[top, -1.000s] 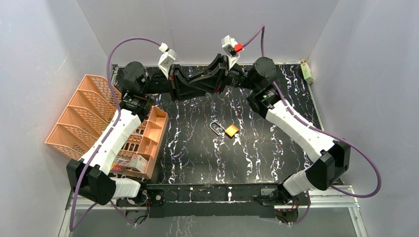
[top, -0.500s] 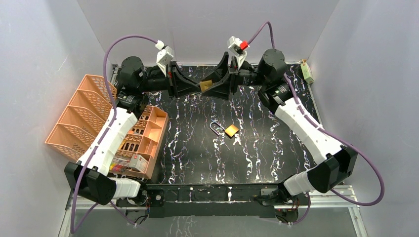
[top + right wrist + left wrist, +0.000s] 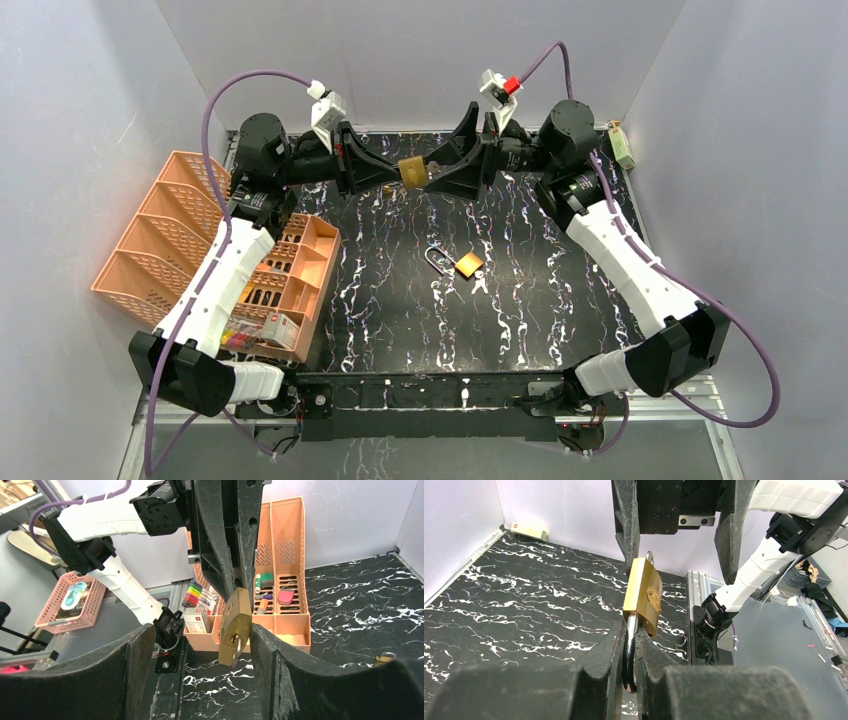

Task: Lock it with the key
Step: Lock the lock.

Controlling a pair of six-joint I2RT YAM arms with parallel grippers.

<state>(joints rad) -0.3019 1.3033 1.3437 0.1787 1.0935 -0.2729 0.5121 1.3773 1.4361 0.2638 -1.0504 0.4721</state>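
A brass padlock [image 3: 410, 170] hangs in the air over the back of the table. My left gripper [image 3: 390, 174] is shut on its steel shackle [image 3: 629, 645], with the brass body [image 3: 644, 597] sticking out past the fingertips. My right gripper [image 3: 440, 172] faces it, open wide, with the lock's body [image 3: 235, 625] between its fingers and close against one of them. A small key [image 3: 239, 644] sticks out of the keyhole in the lock's end. A second brass padlock [image 3: 466, 265], its shackle open, lies mid-table with a key [image 3: 480, 283] beside it.
An orange desk organizer [image 3: 200, 250] holding pens and small items stands at the table's left edge and shows behind the lock in the right wrist view [image 3: 280, 555]. A small pale block [image 3: 624, 145] lies at the back right corner. Grey walls enclose the table.
The two grippers, pressed together at the back a second ago, have drawn apart. The right gripper has backed off to the right, and the padlock now shows between them in the left gripper.
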